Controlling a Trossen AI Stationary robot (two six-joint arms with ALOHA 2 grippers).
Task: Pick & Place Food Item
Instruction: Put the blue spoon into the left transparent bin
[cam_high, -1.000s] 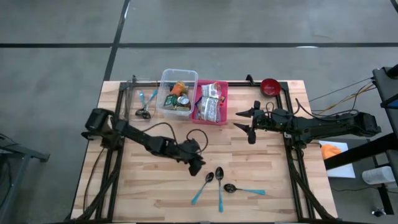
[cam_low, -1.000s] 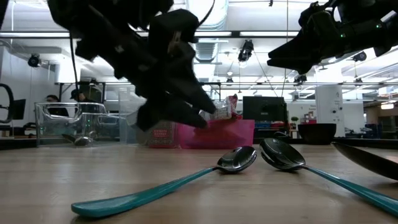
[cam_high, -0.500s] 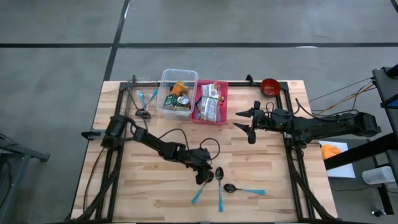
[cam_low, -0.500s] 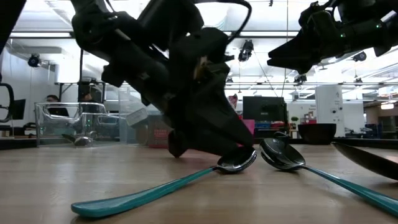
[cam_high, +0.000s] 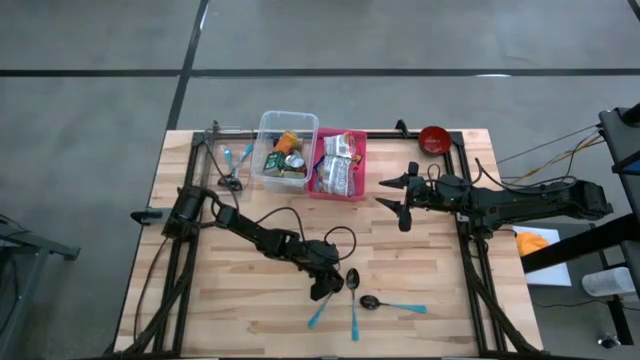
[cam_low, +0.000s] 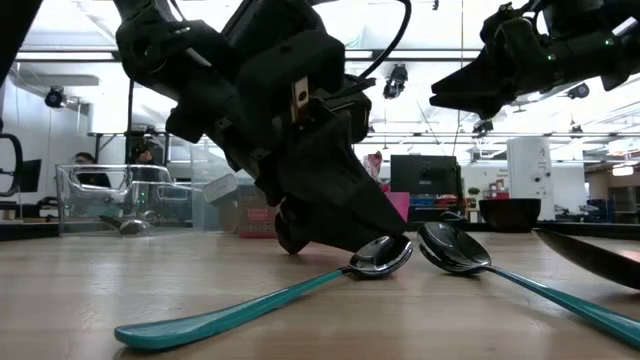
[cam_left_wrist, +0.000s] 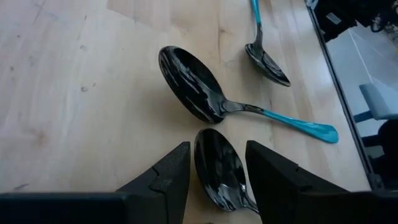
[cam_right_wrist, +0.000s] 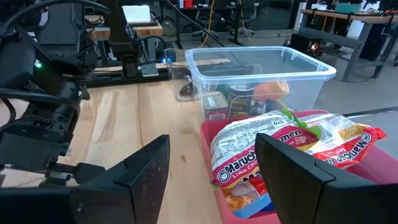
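The left pincer (cam_high: 322, 287) hangs low, part open and empty, astride a spoon (cam_left_wrist: 219, 169) on the desk (cam_high: 250, 300), while the open, empty right pincer (cam_high: 398, 199) hovers nearer the noodle packs (cam_high: 338, 165) in the pink bin (cam_high: 361, 160) lengthwise behind.

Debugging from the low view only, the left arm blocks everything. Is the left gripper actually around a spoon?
Observer: Yes. In the left wrist view the open left gripper straddles the black bowl of a teal-handled spoon, fingers on either side, not clamped.
Operator: How many spoons are out there?
Observer: The high view shows three loose teal-handled spoons on the wooden table by that gripper, the other two being and.
Operator: Where is the right arm?
Observer: The right gripper hangs open beside the pink bin of ramen packets, holding nothing.
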